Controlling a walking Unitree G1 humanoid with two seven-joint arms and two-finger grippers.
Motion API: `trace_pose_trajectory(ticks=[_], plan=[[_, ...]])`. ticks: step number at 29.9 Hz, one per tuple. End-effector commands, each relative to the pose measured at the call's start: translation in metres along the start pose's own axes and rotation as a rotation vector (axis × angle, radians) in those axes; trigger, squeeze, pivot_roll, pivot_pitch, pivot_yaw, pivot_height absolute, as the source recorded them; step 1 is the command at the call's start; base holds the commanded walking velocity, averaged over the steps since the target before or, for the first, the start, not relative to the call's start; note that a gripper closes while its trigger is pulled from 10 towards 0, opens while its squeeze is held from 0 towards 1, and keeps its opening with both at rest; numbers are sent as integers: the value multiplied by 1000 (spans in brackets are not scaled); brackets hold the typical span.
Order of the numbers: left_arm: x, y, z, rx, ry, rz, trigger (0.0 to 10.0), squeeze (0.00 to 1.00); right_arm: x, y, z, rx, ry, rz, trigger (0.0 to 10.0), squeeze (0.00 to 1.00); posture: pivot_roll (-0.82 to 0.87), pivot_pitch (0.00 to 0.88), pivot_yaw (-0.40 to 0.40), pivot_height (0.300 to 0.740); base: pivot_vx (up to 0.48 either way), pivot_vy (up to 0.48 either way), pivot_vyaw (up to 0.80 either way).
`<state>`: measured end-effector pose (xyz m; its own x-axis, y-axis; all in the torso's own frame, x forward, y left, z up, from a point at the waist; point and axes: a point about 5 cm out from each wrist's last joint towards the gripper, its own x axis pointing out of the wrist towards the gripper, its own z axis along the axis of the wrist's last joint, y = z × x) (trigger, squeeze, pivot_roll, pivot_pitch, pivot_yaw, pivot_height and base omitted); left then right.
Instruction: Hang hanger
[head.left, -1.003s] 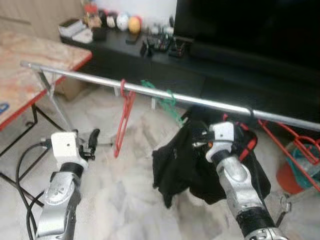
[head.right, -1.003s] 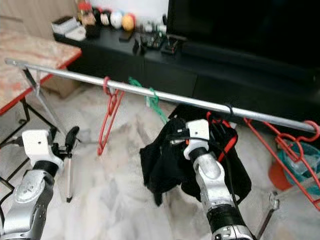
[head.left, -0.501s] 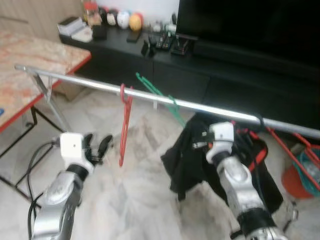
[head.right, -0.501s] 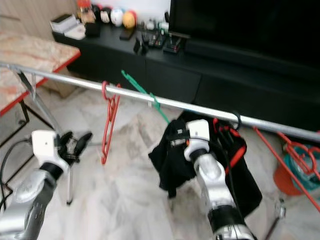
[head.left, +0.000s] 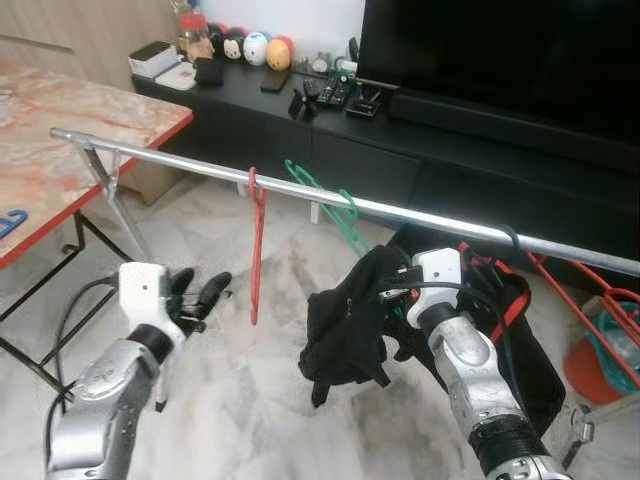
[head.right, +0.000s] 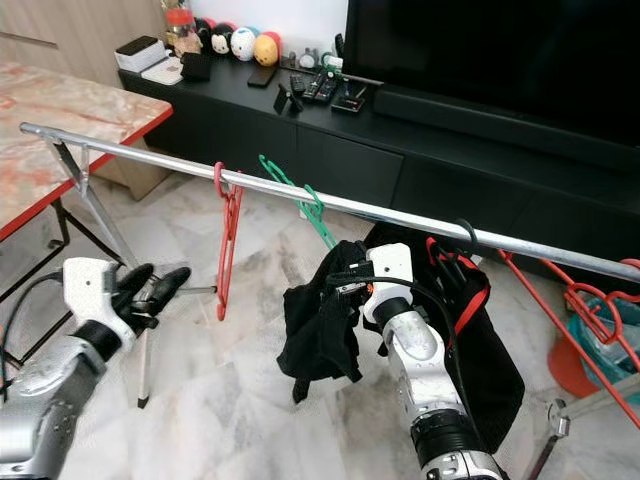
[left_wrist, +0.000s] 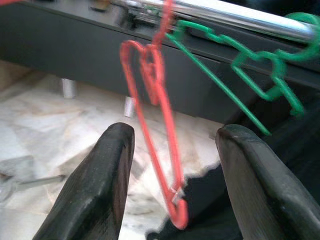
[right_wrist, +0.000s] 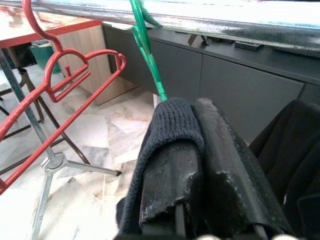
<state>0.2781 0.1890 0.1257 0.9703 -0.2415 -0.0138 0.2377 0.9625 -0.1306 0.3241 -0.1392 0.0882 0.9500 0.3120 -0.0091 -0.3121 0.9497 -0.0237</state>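
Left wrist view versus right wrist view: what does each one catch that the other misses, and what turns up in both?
The left wrist view alone shows the left gripper, its two black fingers spread apart with nothing between them. The right wrist view alone shows the right gripper shut on the black garment, plus the rack's tripod foot on the marble floor. Both show the silver rail, the red hanger hooked on it, the green hanger and the dark cabinet behind.

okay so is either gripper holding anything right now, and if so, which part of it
The right gripper is shut on a fold of the black garment, near its upper edge. The left gripper is open, holding nothing.
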Motion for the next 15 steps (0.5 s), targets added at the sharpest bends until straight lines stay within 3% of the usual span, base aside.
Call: trace_pose_trajectory(ticks=[1,3,7,15], plan=[[3,2,-3,13,-4,67,10000,0,1,0,3,-4,-14,-3,10000,0,36,91,-1,740,0,0,0],[6,-1,-4,7,-17,129,10000,0,0,-2,2,-4,-13,-12,10000,0,33,92,0,740,0,0,0],[8,-5,-5,11,-21,142,10000,0,0,-3,1,-8,-8,-18,10000,0,35,90,0,740,0,0,0],[10,-1,-3,38,-28,154,10000,0,0,-1,-1,-10,5,-14,10000,0,40,94,0,740,293,0,0]])
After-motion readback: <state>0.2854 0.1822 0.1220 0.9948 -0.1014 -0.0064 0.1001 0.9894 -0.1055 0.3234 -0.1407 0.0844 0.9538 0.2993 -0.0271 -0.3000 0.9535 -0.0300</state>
